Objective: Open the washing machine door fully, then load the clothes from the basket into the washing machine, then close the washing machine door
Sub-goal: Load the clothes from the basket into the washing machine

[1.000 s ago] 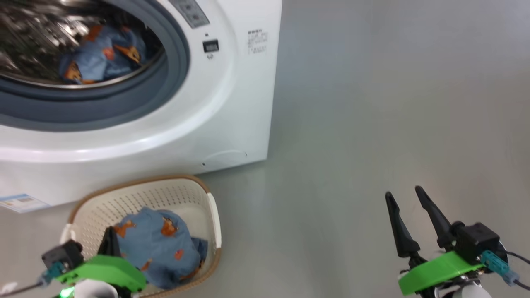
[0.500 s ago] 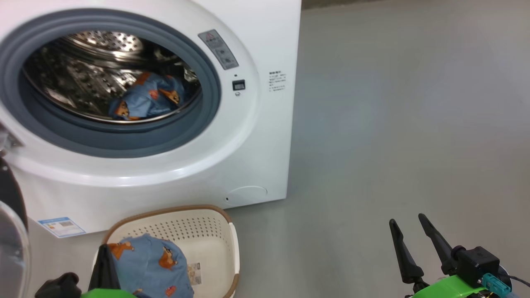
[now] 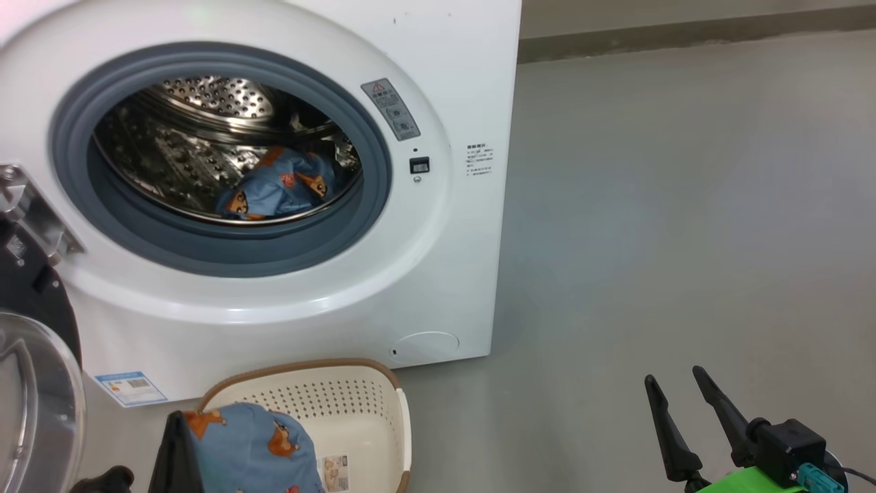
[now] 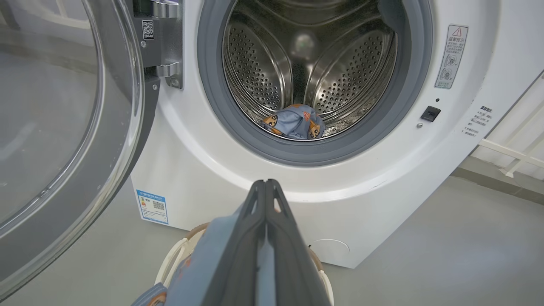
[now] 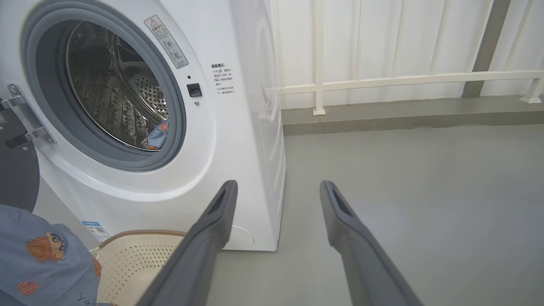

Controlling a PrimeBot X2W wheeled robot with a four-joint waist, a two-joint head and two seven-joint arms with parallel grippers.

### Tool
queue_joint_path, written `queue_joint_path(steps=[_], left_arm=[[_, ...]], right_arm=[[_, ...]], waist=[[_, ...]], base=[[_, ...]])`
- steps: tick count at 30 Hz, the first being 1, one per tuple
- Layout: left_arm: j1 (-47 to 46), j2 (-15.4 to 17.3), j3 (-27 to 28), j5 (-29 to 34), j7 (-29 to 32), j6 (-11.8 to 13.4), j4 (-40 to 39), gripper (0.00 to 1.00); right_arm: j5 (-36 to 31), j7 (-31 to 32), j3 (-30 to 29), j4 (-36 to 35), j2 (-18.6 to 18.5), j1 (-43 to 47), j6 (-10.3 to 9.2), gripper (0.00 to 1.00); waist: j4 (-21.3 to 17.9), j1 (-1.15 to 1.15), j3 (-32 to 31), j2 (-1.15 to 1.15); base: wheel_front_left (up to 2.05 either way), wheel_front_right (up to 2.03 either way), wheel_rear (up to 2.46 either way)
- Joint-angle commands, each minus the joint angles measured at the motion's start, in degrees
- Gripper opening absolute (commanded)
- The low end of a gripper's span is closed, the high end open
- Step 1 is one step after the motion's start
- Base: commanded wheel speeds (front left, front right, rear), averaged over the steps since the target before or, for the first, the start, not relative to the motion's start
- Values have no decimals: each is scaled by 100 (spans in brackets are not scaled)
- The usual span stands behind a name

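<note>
Grey floor | door open left | left hand grips clothes, apparently | right hand wide

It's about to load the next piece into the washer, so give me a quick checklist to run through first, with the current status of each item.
1. Washing machine door swung clear of the drum mouth: ok.
2. Left gripper shut on the blue printed garment: ok.
3. That garment fully clear of the basket: cannot tell, its lower edge is out of frame.
4. Room in the steel drum around the loaded garment: ok.
5. Right gripper open, empty and well away from the drum mouth: ok.
</note>
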Motion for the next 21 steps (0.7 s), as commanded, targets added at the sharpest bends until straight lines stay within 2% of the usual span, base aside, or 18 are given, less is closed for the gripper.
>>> queue_joint_path(steps=[1, 11, 21], left_arm=[[-74, 140, 175, 55, 19, 57, -236, 0], [31, 175, 133, 72, 118, 152, -558, 0], [-23, 206, 115, 72, 131, 197, -701, 0]], right_arm=[[-65, -27, 133, -128, -74, -55, 9, 100], [-41, -27, 129, -124, -33, -41, 9, 100], [-43, -27, 186, -157, -36, -83, 9, 100]], waist=[[29, 0, -48, 0], [66, 0, -151, 0], [-24, 0, 9, 0]], base=[[0, 0, 0], [0, 0, 0], [0, 0, 0]])
